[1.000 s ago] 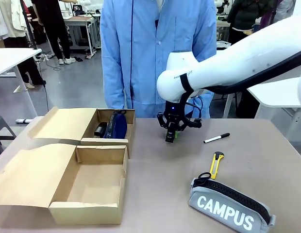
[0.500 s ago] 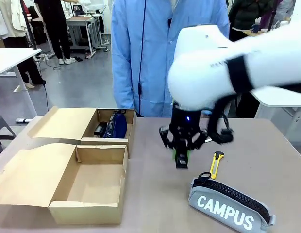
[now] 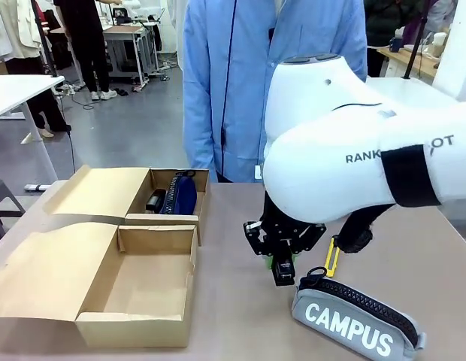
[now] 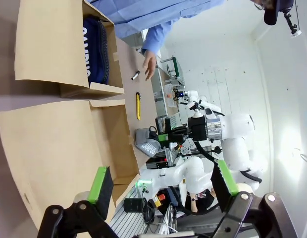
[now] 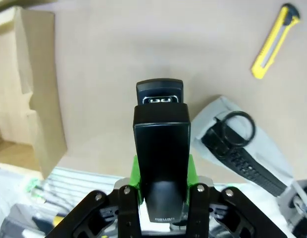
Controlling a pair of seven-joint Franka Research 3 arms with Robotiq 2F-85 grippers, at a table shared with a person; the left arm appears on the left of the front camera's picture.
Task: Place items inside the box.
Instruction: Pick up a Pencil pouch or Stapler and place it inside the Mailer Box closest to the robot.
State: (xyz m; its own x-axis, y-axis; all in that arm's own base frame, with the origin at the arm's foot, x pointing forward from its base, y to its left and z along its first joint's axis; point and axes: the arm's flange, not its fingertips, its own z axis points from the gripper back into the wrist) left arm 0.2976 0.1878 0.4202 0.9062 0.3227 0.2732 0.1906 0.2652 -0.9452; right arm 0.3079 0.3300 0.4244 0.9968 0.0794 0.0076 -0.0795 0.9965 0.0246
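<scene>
i see a black stapler [image 5: 162,148] gripped upright in the right pincer [image 3: 282,265], just beside the grey "campus" pouch [image 3: 357,320]. the slim yellow knife [image 3: 332,256] lies behind that pouch. a navy pouch [image 3: 182,194] and a second stapler [image 3: 155,200] sit in the far box [image 3: 161,220].

right arm [image 3: 331,150]: white, rounded glossy shell, black band [image 3: 410,177], dark lettering partly legible, black cable [image 3: 357,239] looping beneath | right tool [image 3: 282,272]: black linkage, green pads [image 5: 135,173], silver screws | left tool [image 4: 162,181]: black fingers [image 4: 89,218], green pads, round pivot screws | person [image 3: 240,90]: light-blue lab coat, long sleeves, dark line down the front
</scene>
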